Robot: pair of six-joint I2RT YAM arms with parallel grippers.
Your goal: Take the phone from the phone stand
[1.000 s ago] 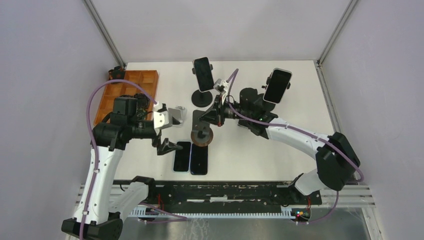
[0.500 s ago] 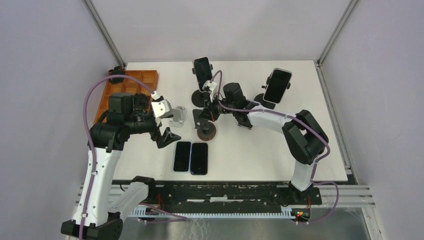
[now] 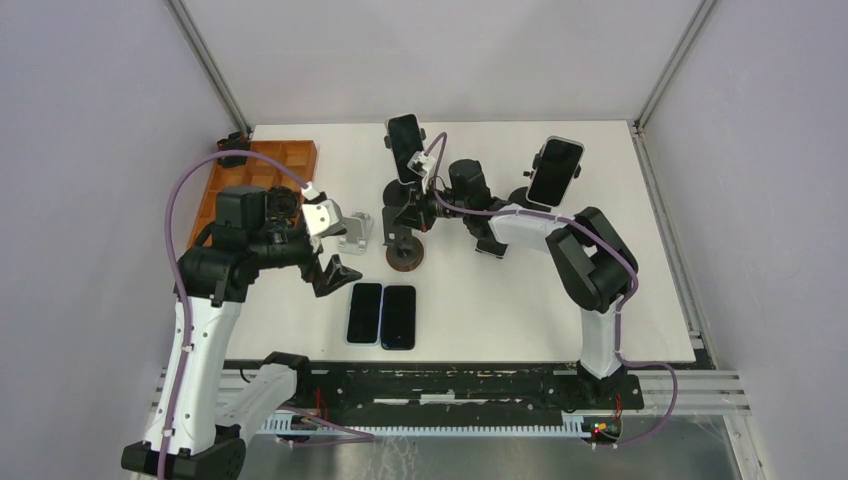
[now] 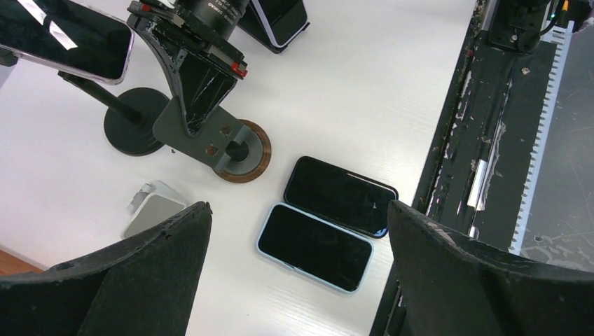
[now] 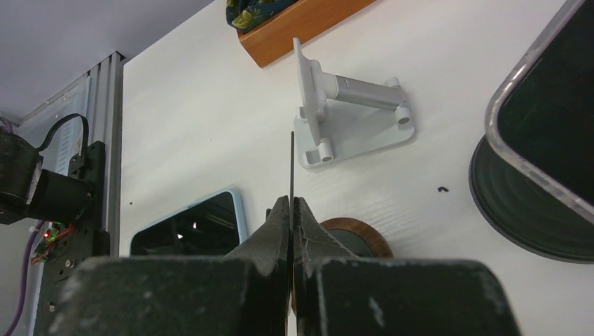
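Two phones still sit on stands at the back: one (image 3: pixel 405 148) on a black round-based stand (image 3: pixel 403 196), and one (image 3: pixel 555 171) further right. Two more phones (image 3: pixel 365 312) (image 3: pixel 398 316) lie flat side by side near the front. My right gripper (image 3: pixel 407 216) is shut on the thin grey plate (image 5: pixel 291 168) of an empty stand with a wooden round base (image 3: pixel 406 257). My left gripper (image 3: pixel 335 280) is open and empty, above the flat phones (image 4: pixel 315 246) (image 4: pixel 341 196).
An empty white stand (image 3: pixel 355 231) lies just left of the wooden-based stand. An orange compartment tray (image 3: pixel 255 175) sits at the back left. The black front rail (image 4: pixel 490 140) runs along the table's near edge.
My right arm has moved down, lowering the wooden-based stand. My left gripper rose slightly, then held still.
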